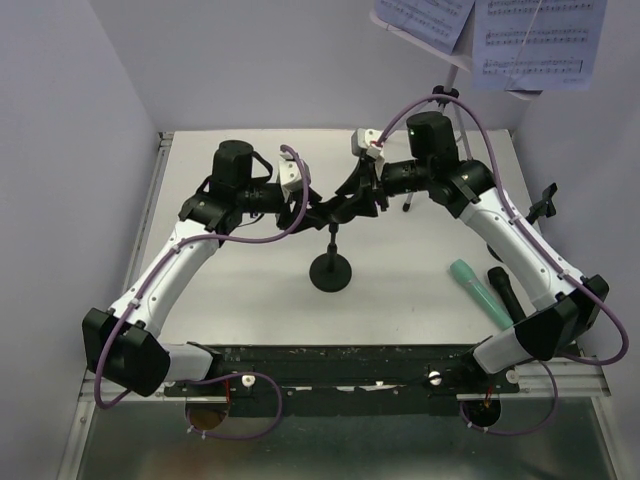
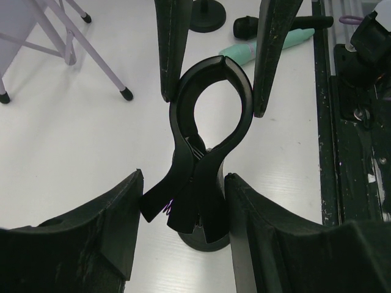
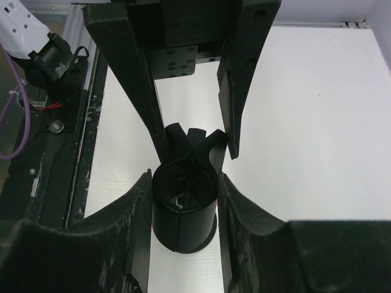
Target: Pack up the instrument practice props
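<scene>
Holds the two handles of the black clip (image 2: 198, 159) with the left gripper (image 2: 183, 180), fingers partway apart and pressed to both. Has that clip upright atop the short black pole (image 1: 332, 268), mid-table. Clasps the clip's ring from the opposite side with the right gripper (image 3: 183, 178), fingers narrowed onto both flanks. Farther right, has the mint-green microphone (image 1: 474, 288) and black microphone (image 1: 503, 292) lying side by side on the table (image 1: 240, 300), with the sheet-music pages (image 1: 535, 40) up at the rear right.
</scene>
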{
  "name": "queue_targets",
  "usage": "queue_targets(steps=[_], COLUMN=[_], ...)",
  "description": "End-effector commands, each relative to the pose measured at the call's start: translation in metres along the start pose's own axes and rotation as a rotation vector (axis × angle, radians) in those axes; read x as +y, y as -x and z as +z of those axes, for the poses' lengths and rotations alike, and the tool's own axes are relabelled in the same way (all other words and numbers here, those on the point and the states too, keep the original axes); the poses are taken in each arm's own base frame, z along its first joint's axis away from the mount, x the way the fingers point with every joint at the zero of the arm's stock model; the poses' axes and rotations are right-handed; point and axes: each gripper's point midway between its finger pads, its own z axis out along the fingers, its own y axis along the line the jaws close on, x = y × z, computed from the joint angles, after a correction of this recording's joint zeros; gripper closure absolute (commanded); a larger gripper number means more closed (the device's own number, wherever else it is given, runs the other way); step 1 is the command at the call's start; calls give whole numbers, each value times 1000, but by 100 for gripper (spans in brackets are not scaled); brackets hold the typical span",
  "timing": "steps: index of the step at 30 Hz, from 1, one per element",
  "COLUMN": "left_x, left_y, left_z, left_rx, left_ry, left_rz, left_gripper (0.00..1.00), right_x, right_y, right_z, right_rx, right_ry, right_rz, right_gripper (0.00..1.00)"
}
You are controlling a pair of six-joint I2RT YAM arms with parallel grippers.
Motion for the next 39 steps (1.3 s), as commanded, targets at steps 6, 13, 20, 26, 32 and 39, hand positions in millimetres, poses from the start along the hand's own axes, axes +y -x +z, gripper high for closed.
queue_targets(steps=[6, 13, 20, 26, 32, 39], left_x=[-12, -17, -15, -14, -18, -23], left_y=[-66, -87, -88, -62, -49, -48], left_z=[12, 13, 14, 9, -3, -22], left_rx=[98, 129, 133, 93, 96, 100], left_ry=[-42, -51, -46, -35, -4, 58], left_rz=[-132, -150, -149, -104, -55, -50], left_gripper=[100, 100, 100, 30, 20, 18], right_x=[9, 24, 30, 26, 21, 25], right_y=[-91, -134, -140, -128, -118, -105], right_z=[13, 11, 8, 9, 16, 24], right_rx=[187, 268, 273, 259, 234, 180], right_ry=[4, 26, 22, 57, 86, 133], right_rz=[157, 177, 164, 100, 110, 131], right_gripper=[85, 86, 60, 19, 14, 1])
